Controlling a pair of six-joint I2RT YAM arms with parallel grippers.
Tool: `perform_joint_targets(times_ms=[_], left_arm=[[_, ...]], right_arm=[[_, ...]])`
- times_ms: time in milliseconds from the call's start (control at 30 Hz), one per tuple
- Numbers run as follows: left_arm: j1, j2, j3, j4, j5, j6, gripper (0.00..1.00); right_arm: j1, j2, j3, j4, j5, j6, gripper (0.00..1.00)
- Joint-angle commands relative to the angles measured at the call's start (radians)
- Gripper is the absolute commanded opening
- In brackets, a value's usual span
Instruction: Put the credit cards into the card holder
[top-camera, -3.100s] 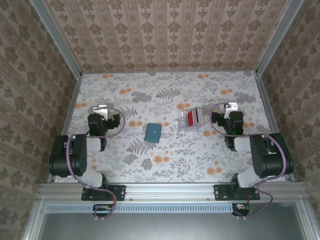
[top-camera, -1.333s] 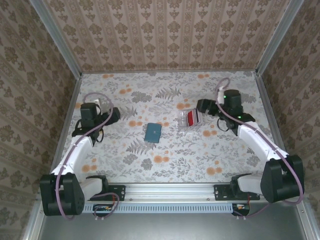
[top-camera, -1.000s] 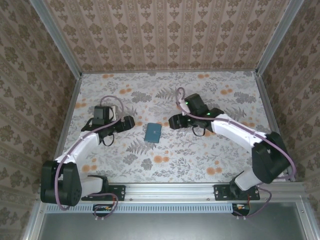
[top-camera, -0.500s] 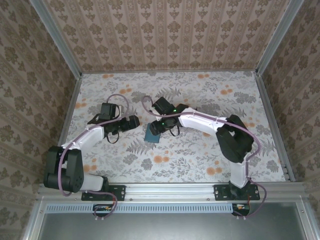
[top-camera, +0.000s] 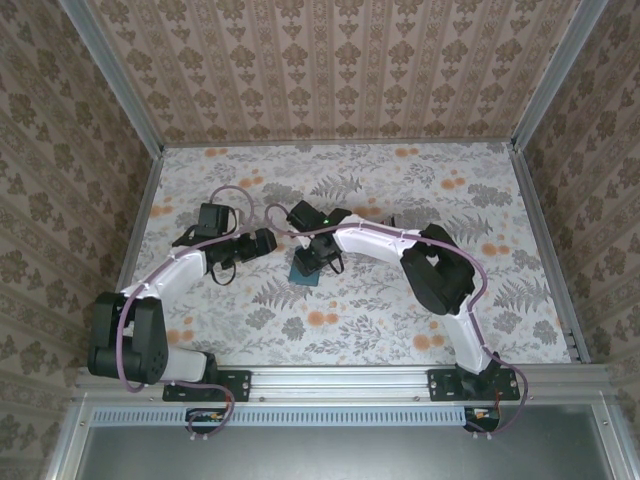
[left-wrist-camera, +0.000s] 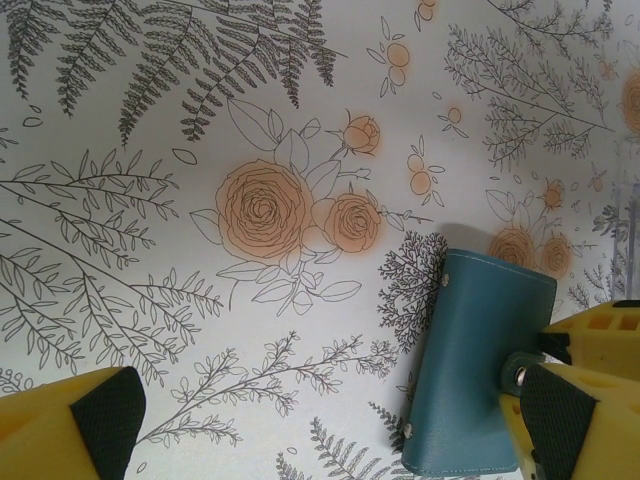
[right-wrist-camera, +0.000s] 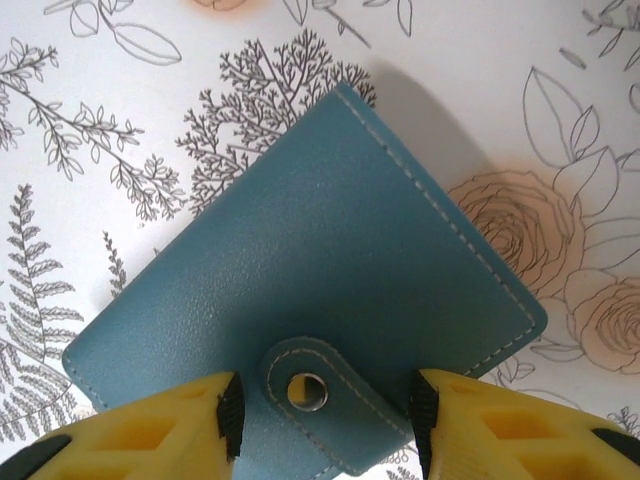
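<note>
The teal card holder (top-camera: 303, 272) lies shut on the floral table, its snap strap (right-wrist-camera: 310, 390) fastened. My right gripper (top-camera: 318, 258) hovers right over it, open, with its yellow fingers (right-wrist-camera: 225, 415) either side of the strap and a gap on both sides. My left gripper (top-camera: 268, 240) is open wide just left of the holder (left-wrist-camera: 480, 375), and its right fingertip (left-wrist-camera: 570, 420) reaches the strap end of the case. The credit cards are mostly hidden behind my right arm.
The table (top-camera: 429, 329) has a busy flower and fern print. Aluminium rails (top-camera: 542, 240) and patterned walls close it in on three sides. My right arm (top-camera: 400, 240) stretches across the middle of the table.
My right arm has swung left from the right side of the table to above the card holder. My left gripper has moved right toward the holder. The holder has not moved.
</note>
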Motion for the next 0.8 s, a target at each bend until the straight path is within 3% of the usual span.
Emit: perform_joint_targets(times_ms=[0, 267, 400, 500, 767], left_arm=[[0.010, 0.013, 0.021, -0.018, 0.009, -0.013, 1.00], [0.021, 0.013, 0.017, -0.025, 0.012, -0.009, 1.00], [0.024, 0.021, 0.016, -0.018, 0.021, -0.012, 1.00], [0.024, 0.032, 0.019, -0.011, 0.040, -0.017, 1.00], [0.018, 0.048, 0.004, 0.037, 0.118, -0.051, 0.99]], right_arm=[[0.011, 0.034, 0.054, -0.051, 0.046, -0.020, 0.51], [0.011, 0.072, 0.064, -0.082, 0.087, -0.028, 0.43], [0.010, 0.065, 0.044, -0.073, 0.090, -0.028, 0.21], [0.011, 0.034, 0.022, -0.046, 0.088, -0.023, 0.12], [0.005, -0.114, -0.083, 0.098, 0.048, -0.014, 0.10]])
